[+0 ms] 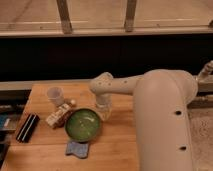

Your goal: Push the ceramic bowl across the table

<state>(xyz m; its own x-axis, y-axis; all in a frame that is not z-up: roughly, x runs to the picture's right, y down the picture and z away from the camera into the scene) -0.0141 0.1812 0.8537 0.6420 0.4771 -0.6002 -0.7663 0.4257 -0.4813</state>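
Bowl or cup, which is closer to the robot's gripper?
The green ceramic bowl. The gripper hangs right beside its right rim, while the small white cup stands farther left.

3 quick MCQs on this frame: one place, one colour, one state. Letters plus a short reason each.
1. The gripper is: A) at the bowl's right rim B) over the cup C) off the table
2. The bowl is: A) white B) green C) red
3. The cup stands: A) tipped over B) upright C) inside the bowl

A: it hangs by the bowl's right edge, over the table.
B: glossy green inside.
B: it stands mouth up, behind and left of the bowl.
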